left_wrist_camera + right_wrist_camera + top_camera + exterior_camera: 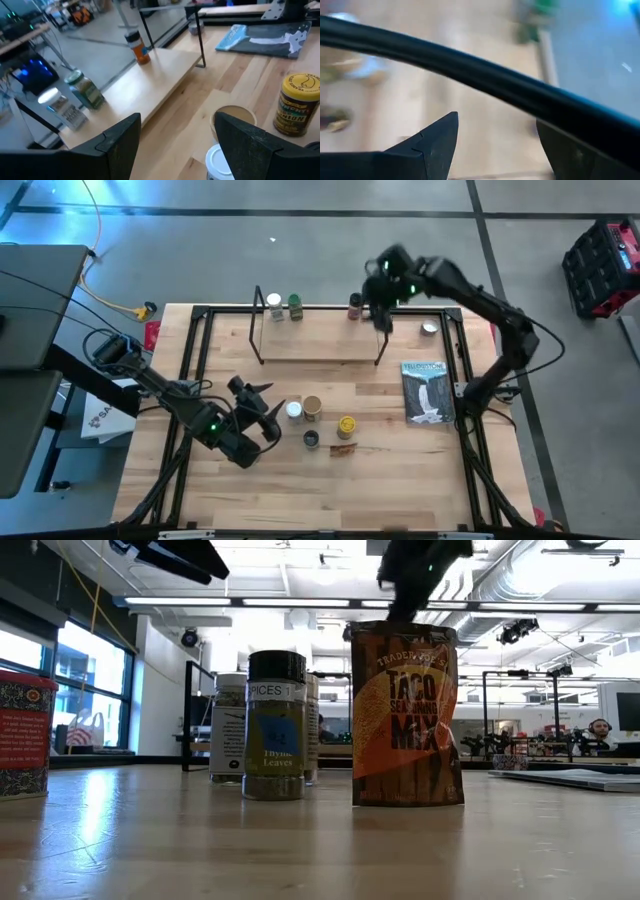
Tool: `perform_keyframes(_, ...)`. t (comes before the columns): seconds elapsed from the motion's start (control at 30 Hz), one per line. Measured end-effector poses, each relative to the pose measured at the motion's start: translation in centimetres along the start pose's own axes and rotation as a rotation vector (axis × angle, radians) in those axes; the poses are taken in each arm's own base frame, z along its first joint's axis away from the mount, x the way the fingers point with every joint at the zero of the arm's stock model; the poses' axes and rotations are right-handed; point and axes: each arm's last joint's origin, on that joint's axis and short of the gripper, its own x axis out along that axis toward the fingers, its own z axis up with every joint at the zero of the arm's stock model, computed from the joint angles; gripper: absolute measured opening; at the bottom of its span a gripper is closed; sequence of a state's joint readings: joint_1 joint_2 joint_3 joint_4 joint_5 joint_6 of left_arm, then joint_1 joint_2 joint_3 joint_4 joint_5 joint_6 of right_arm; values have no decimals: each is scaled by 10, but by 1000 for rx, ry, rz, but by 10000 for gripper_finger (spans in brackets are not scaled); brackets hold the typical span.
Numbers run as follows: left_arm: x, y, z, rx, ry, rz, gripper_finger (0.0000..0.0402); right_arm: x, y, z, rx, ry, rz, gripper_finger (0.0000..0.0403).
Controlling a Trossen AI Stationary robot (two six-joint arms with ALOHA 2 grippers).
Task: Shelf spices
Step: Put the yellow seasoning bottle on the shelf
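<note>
The shelf stands at the table's far middle, a light board with black wire uprights. On it stand a white jar, a green jar and a dark-lidded orange jar. On the table stand a white-lidded jar, a tan jar, a yellow jar, a dark jar and a brown packet. A red box stands at the left edge. My left gripper is open and empty, just left of the white-lidded jar. My right gripper is open and empty over the shelf's right end.
A book with a waterfall cover lies at the right. A small silver tin sits at the far right. My arm's black cable crosses close in front of my right wrist camera. Bare tabletop lies toward the near edge.
</note>
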State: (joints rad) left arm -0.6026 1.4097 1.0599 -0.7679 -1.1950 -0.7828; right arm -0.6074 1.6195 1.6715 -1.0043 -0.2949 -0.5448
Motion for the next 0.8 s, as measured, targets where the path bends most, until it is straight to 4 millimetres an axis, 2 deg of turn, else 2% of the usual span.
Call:
perform_keyframes(0.23,-6,-1,0,3,-42,13,248,20,110,0,-161,-205,138,263)
perform_keyframes(0.4,-5,-1,0,-3,-42,15,248,38,170,-10,-187,-312,277,264)
perform_keyframes(0.57,-5,-1,0,-3,-43,16,248,53,215,-12,-141,-384,391,264)
perform_keyframes(0.8,-4,-1,1,-8,-45,18,248,73,251,-3,-219,-172,410,264)
